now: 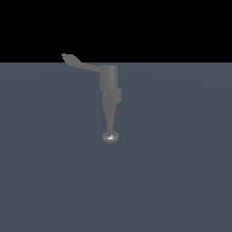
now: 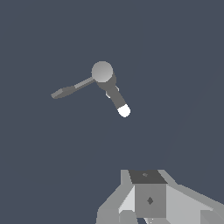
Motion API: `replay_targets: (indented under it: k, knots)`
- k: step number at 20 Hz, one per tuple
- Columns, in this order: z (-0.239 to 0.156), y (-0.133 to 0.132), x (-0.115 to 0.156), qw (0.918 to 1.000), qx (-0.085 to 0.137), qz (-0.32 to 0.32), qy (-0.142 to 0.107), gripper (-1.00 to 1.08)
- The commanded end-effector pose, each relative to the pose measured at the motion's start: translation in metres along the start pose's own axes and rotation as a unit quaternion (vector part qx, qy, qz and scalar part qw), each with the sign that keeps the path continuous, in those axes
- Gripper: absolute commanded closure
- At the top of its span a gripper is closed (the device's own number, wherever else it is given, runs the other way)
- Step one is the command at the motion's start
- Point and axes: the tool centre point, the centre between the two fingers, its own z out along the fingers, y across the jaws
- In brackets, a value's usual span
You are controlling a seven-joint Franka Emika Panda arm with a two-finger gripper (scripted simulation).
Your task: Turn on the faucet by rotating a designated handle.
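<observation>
The grey faucet [image 1: 108,80] stands on the dark floor in the exterior view, its tapering spout ending in a shiny knob [image 1: 110,137]. The handle [image 1: 80,64] is a thin flat lever running from the body to the exterior view's left, with an upturned tip. The wrist view shows the faucet [image 2: 102,71] from above, with the handle [image 2: 72,89] and the bright spout tip [image 2: 124,111]. My gripper [image 2: 147,183] shows only partly at the edge of the wrist view, well apart from the faucet and touching nothing. Its jaws are not clear. It is out of the exterior view.
A flat blue-grey floor [image 1: 181,172] surrounds the faucet on all sides. A black background lies beyond its far edge. No other objects show.
</observation>
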Motion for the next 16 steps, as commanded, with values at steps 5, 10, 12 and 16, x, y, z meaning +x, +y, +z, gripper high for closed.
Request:
replay_targets:
  k: [5, 10, 12, 16]
  knots:
    - [0.021, -0.021, 0.025, 0.9973, 0.005, 0.072, -0.01, 1.08]
    - [0.039, -0.038, 0.043, 0.9916, 0.004, 0.128, -0.016, 1.08]
    - [0.046, -0.044, 0.05, 0.9884, 0.003, 0.151, -0.018, 1.08]
    - [0.063, -0.058, 0.063, 0.9805, 0.0, 0.196, -0.021, 1.08]
